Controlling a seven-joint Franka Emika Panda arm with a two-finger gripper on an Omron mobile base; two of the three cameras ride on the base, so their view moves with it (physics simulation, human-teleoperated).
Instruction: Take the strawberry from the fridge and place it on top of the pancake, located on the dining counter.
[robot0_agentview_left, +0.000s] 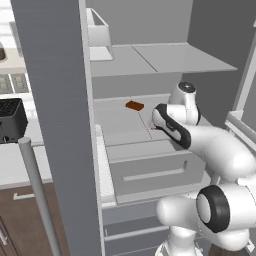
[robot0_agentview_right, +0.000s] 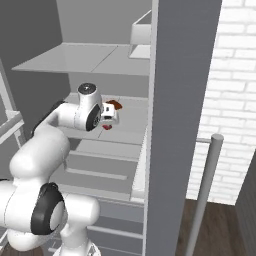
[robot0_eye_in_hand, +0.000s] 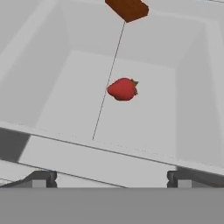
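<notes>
1. Hand view: the strawberry (robot0_eye_in_hand: 123, 89) is lying on the pale grey shelf (robot0_eye_in_hand: 144, 113) inside the fridge (robot0_agentview_left: 50, 100), just right of a thin seam line running across the shelf.
2. A flat dark-brown piece (robot0_eye_in_hand: 127, 8) is sitting at 12 o'clock from the berry, well apart from it.
3. The gripper (robot0_eye_in_hand: 111, 179) is hanging at 6 o'clock from the berry, its fingers spread wide and gripping nothing, not touching the fruit.
4. In the left base view, the brown piece (robot0_agentview_left: 134, 105) is resting on the middle shelf at 10 o'clock from the arm's wrist.
5. In the right base view, the open fridge door (robot0_agentview_right: 180, 115) is standing at 3 o'clock from the hand.
</notes>
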